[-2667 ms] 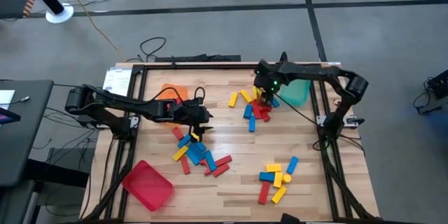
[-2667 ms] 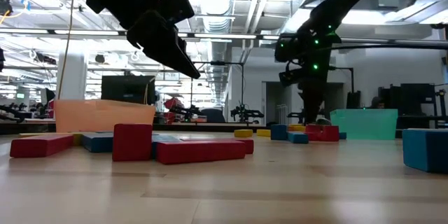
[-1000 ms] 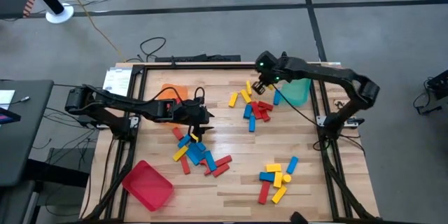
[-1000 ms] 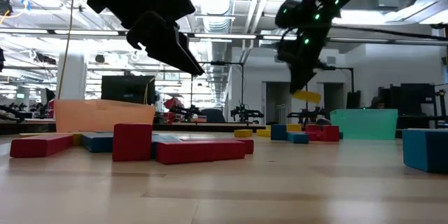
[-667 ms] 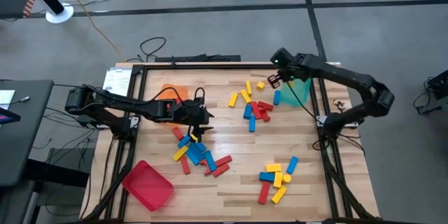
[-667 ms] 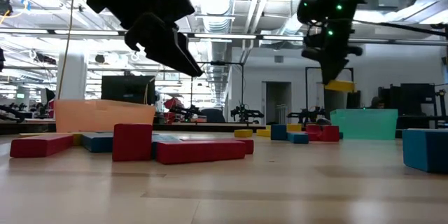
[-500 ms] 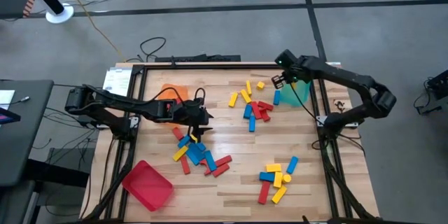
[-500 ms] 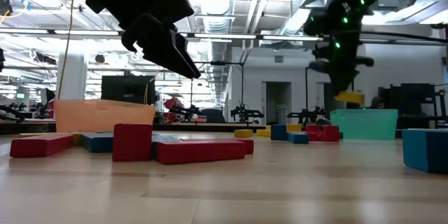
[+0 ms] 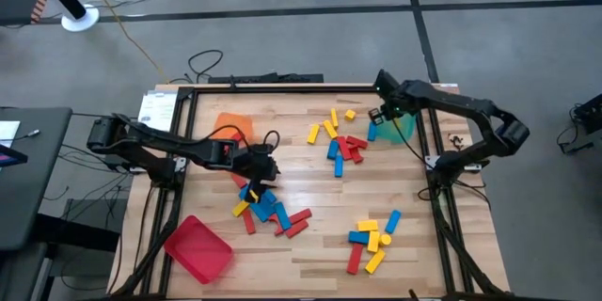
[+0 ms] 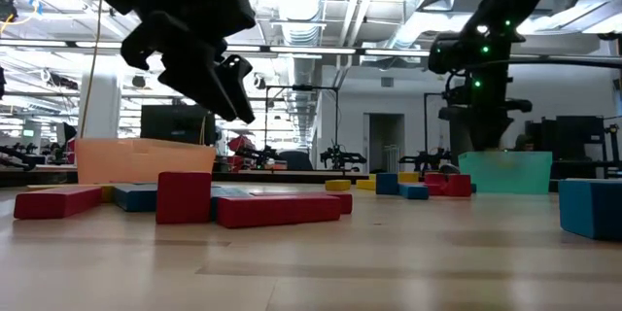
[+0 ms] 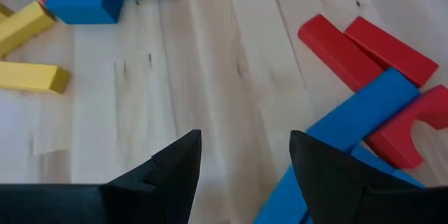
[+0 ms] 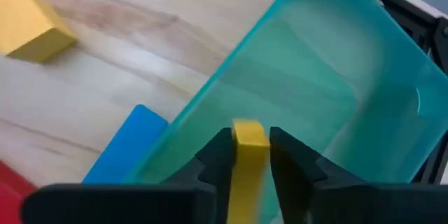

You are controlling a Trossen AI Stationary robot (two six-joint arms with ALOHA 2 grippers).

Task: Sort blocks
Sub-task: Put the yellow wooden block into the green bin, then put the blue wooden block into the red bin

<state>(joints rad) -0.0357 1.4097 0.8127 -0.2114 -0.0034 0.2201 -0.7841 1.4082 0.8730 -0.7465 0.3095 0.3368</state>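
Two pincers: right pincer (image 12: 250,155) pinching yellow block (image 12: 248,155) over green tray (image 12: 329,91); left pincer (image 11: 241,155) spread, empty.

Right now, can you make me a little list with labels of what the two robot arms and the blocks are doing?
right pincer: shut on a yellow block, over the green tray
left pincer: open, empty, above bare wood beside a blue block
green tray: far right corner of the table; no block seen lying in it yet
orange tray: far left side
red tray: near left corner
loose blocks: three clusters of red, blue and yellow ones on the table
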